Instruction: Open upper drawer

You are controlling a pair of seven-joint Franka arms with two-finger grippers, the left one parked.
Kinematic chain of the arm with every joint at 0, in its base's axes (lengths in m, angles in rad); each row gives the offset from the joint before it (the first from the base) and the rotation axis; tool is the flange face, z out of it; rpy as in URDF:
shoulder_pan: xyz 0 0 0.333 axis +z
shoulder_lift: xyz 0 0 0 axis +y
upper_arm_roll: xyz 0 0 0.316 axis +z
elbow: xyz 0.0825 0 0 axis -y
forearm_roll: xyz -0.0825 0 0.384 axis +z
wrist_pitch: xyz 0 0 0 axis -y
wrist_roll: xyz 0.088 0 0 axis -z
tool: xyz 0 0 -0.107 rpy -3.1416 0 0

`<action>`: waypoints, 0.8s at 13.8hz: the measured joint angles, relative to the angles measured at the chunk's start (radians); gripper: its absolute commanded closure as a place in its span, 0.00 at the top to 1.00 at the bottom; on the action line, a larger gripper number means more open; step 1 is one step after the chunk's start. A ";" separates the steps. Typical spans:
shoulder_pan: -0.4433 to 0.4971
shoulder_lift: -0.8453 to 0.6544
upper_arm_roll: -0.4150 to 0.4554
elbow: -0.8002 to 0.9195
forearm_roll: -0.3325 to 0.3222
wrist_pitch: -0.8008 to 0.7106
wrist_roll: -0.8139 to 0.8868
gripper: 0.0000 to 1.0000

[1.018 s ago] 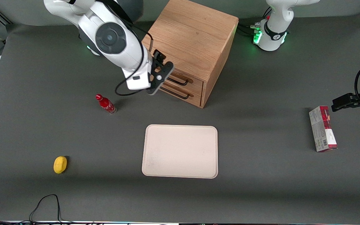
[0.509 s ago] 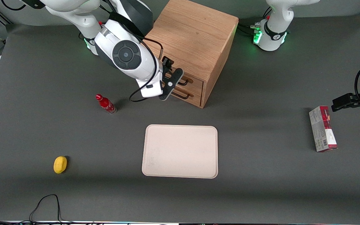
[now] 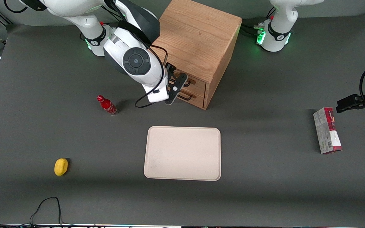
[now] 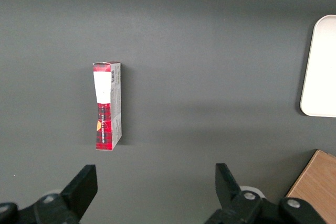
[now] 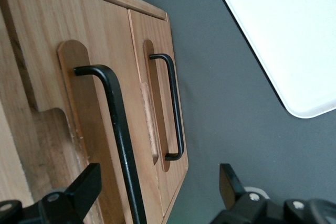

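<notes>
Dark grey matte surface (image 3: pixel 265 177) carries an oak cabinet (image 3: pixel 198 38); its upper drawer (image 3: pixel 195 83) sits shut, the hand (image 5: pixel 157 195) spread wide, released, just in front of the black handle (image 5: pixel 118 129).

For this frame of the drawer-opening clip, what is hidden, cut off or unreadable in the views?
- Front view: the working arm's wrist covers much of both drawer fronts and the gripper; only one end of the upper drawer shows.
- Right wrist view: the upper drawer's handle runs off the picture edge; contact with the open fingers cannot be judged.
- Drawer contents: both drawers look shut.
- Front view: the red bottle label is too small to read.
</notes>
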 measured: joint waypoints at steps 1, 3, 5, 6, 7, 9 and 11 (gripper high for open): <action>0.001 0.002 0.000 -0.001 -0.010 0.000 0.000 1.00; 0.006 0.009 0.000 -0.003 -0.023 0.001 -0.001 1.00; 0.016 0.014 0.000 -0.005 -0.033 0.008 -0.001 1.00; 0.019 0.016 0.000 -0.006 -0.037 0.013 -0.001 1.00; 0.020 0.019 0.000 -0.007 -0.041 0.018 -0.001 1.00; 0.020 0.028 0.000 -0.009 -0.062 0.022 -0.001 1.00; 0.023 0.040 0.001 -0.009 -0.073 0.024 -0.001 1.00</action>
